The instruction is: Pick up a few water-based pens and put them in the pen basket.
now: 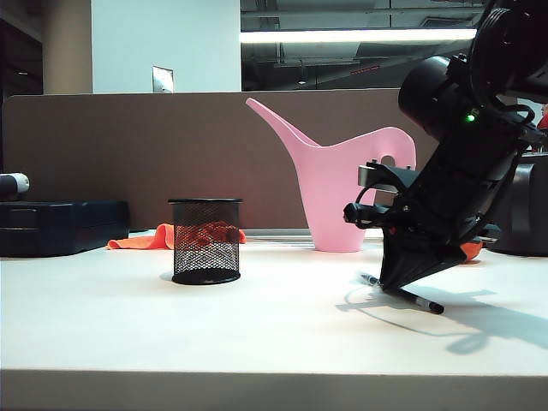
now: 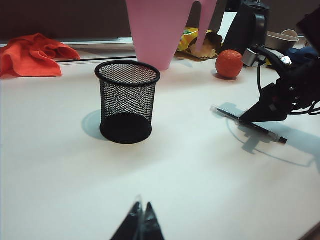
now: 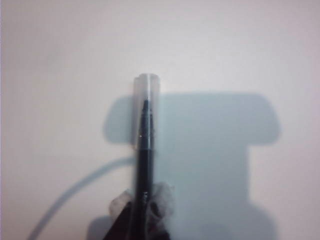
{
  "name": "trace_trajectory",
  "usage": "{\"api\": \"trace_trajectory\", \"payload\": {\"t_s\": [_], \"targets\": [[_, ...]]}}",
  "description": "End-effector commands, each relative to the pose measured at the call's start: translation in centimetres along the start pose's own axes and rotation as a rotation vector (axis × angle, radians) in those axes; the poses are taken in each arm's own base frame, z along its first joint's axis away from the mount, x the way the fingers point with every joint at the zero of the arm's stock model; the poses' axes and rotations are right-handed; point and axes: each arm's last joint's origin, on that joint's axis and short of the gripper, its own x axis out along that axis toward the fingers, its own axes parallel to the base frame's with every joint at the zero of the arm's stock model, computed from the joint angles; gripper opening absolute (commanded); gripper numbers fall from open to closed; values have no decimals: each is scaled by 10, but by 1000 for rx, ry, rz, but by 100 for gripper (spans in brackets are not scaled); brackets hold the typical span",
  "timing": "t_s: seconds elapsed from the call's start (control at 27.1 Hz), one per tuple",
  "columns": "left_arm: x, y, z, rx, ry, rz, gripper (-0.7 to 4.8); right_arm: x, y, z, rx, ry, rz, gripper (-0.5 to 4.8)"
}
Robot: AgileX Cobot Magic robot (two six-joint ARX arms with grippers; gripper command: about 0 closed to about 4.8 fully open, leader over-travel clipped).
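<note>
One slim clear-barrelled pen with a dark ink core [image 2: 248, 124] is all you have to work with so far, and it lies on the white table [image 1: 257, 334], well to the right of the small black wire-mesh pen basket [image 1: 205, 241]. Your right gripper [image 1: 398, 281] is pinched onto it. The basket looks empty, so lifting and dropping remain. Your left gripper [image 2: 140, 223] waits closed, near the table's front edge.

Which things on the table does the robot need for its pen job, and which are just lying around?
For the job:
- slim clear pen with dark core, pinched by the right gripper
- black wire-mesh cup

Just lying about:
- pink plastic watering can
- orange cloth
- orange ball
- yellow snack bag
</note>
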Motion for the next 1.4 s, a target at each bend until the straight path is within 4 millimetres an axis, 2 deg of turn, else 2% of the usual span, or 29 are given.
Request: {"api": "trace_trajectory", "payload": {"t_s": [0.04,0.18,0.52,0.63,0.92,1.15,1.4], "targets": [[0,0,1,10,-9,-2,-4,1,1,-4,-1,24,28,-9],[0,0,1,10,-9,-2,-4,-8,6,13,-8,-33,107,-9],[0,0,1,10,-9,-3,-5,-34,21,64,-47,-204,262,-9],[0,0,1,10,-9,-2,-4,-42,27,80,-96,-349,378,-9],[0,0,1,10,-9,-2,-5,-56,38,104,-173,-649,493,-9],[0,0,0,4,1,-2,-4,-51,42,112,-191,-804,602,-9],[0,0,-1,-4,14,-2,-4,-28,53,112,-174,-897,673,-9]]}}
